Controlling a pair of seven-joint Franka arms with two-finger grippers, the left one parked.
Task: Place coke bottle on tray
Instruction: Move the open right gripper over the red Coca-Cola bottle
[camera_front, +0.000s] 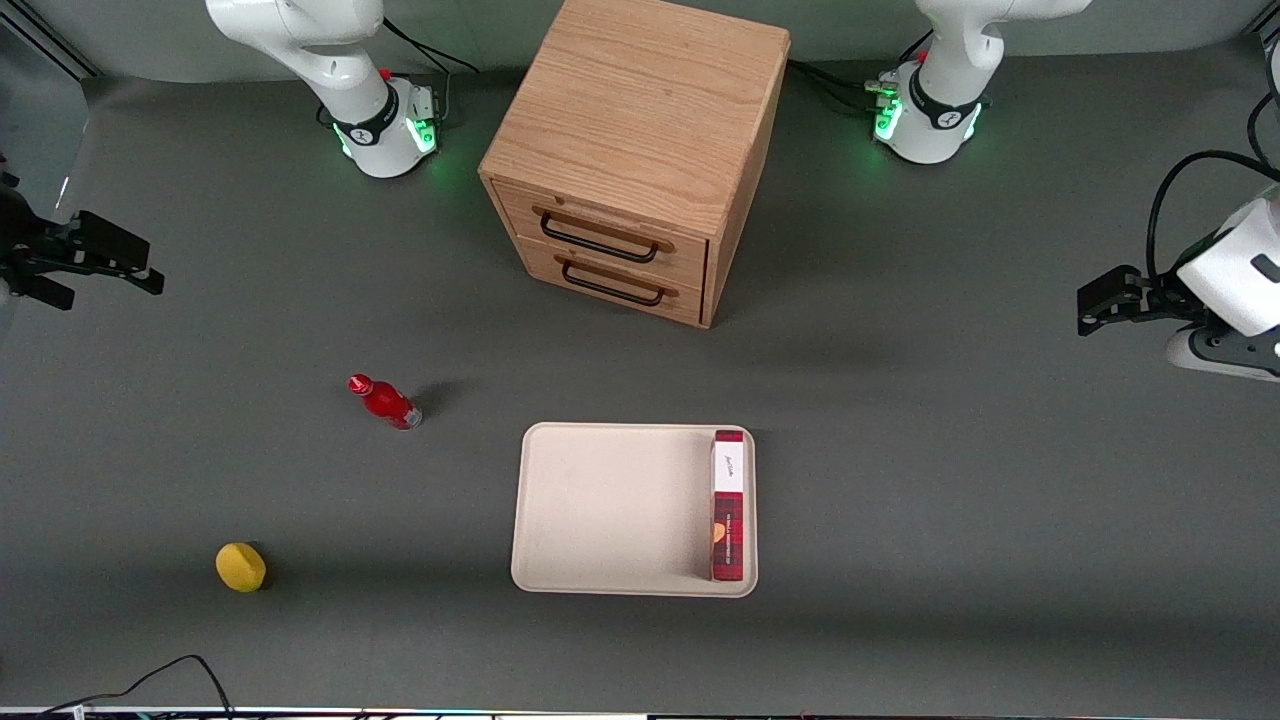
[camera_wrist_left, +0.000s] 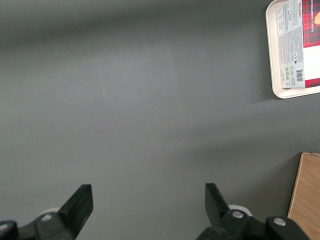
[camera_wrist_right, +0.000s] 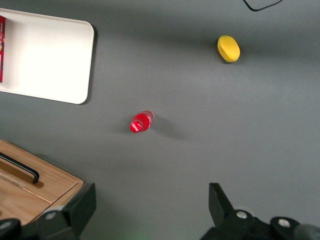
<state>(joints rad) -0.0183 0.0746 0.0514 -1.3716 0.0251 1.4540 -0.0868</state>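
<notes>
The coke bottle (camera_front: 385, 402), small and red with a red cap and a clear base, appears to stand upright on the grey table, apart from the tray and toward the working arm's end. It also shows in the right wrist view (camera_wrist_right: 141, 122). The beige tray (camera_front: 610, 510) lies nearer the front camera than the cabinet and also shows in the right wrist view (camera_wrist_right: 45, 55). My right gripper (camera_front: 140, 265) hangs open and empty, high above the table at the working arm's end, well away from the bottle. In the right wrist view the gripper (camera_wrist_right: 150, 202) has its fingers spread wide.
A long red plaid box (camera_front: 729, 505) lies in the tray along its rim toward the parked arm. A wooden two-drawer cabinet (camera_front: 640, 150) stands mid-table, drawers shut. A yellow lemon (camera_front: 241, 567) lies nearer the front camera than the bottle. A black cable (camera_front: 150, 680) lies at the table's front edge.
</notes>
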